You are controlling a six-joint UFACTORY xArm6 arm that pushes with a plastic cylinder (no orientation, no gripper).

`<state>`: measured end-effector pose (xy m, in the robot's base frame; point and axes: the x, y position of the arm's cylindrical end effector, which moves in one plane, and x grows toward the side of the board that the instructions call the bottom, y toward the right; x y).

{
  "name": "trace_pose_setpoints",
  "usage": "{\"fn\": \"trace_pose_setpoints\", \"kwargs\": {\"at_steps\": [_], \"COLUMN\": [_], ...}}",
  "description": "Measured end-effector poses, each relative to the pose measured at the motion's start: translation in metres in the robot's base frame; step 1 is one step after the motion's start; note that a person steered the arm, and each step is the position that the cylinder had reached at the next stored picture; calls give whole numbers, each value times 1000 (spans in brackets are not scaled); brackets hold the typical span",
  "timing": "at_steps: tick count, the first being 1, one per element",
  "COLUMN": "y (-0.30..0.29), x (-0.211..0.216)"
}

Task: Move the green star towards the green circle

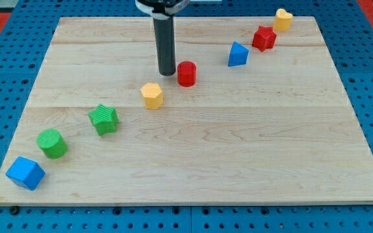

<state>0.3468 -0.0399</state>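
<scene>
The green star (103, 119) lies on the wooden board at the view's left. The green circle (52, 143), a short cylinder, stands below and to the left of it, a small gap apart. My tip (167, 72) rests on the board near the top middle, just left of the red cylinder (186, 74) and up-right of the yellow hexagon (152, 95). The tip is far to the upper right of the green star.
A blue cube (25, 173) sits at the board's bottom left corner. A blue triangle-like block (237, 54), a red star (263, 38) and a yellow heart (282, 19) line up toward the top right. The board (238, 162) lies on blue pegboard.
</scene>
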Motion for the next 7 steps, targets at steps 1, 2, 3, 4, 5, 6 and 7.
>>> {"fn": "trace_pose_setpoints", "kwargs": {"at_steps": [1, 2, 3, 4, 5, 6, 7], "y": [24, -14, -108, -102, -45, -50, -49], "x": [15, 24, 24, 58, 62, 77, 115]}}
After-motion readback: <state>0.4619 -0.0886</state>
